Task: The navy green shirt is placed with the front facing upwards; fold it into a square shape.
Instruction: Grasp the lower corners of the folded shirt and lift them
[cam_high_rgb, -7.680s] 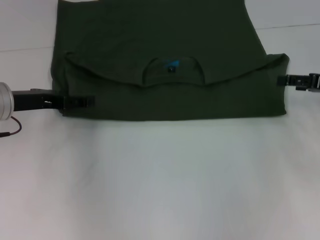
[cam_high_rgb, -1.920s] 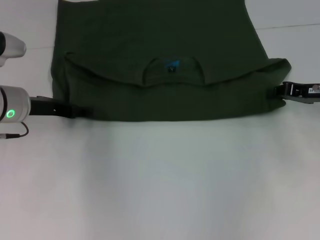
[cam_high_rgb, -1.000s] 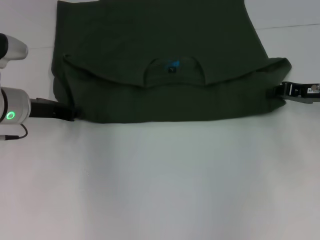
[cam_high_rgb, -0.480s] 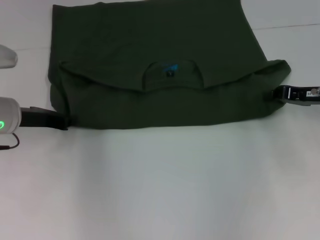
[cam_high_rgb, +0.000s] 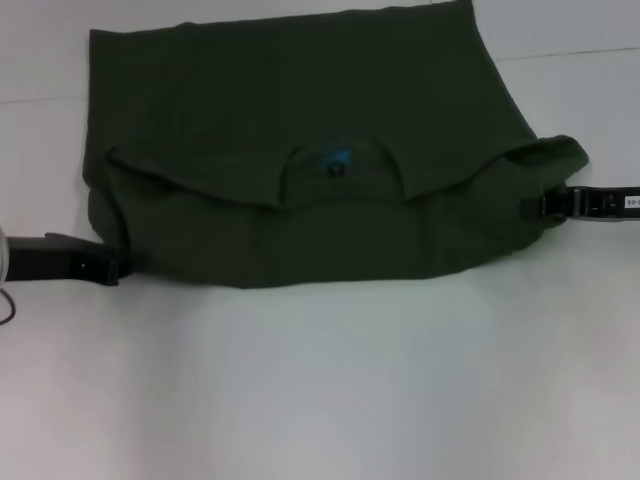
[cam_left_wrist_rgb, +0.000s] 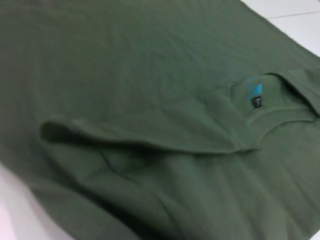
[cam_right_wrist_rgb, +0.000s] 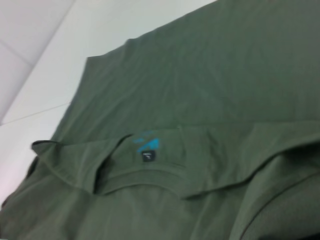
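The navy green shirt (cam_high_rgb: 300, 130) lies across the far half of the white table, its upper part folded over so the crew neck with the blue label (cam_high_rgb: 335, 163) faces up at the middle. My left gripper (cam_high_rgb: 108, 268) is at the shirt's near left corner and holds the cloth edge. My right gripper (cam_high_rgb: 546, 203) grips the bunched right edge below the folded sleeve. The left wrist view shows the shirt (cam_left_wrist_rgb: 150, 100) and its fold ridge close up. In the right wrist view the shirt (cam_right_wrist_rgb: 225, 90) and the neck label (cam_right_wrist_rgb: 146, 150) fill the picture. No chest print shows.
The white table (cam_high_rgb: 330, 390) stretches bare from the shirt toward me. A thin seam (cam_high_rgb: 580, 52) crosses the tabletop behind the shirt at the right.
Both grippers have drawn toward me and the shirt has slid with them. Its far hem has come into the head view, and the near edge now sags in a curve.
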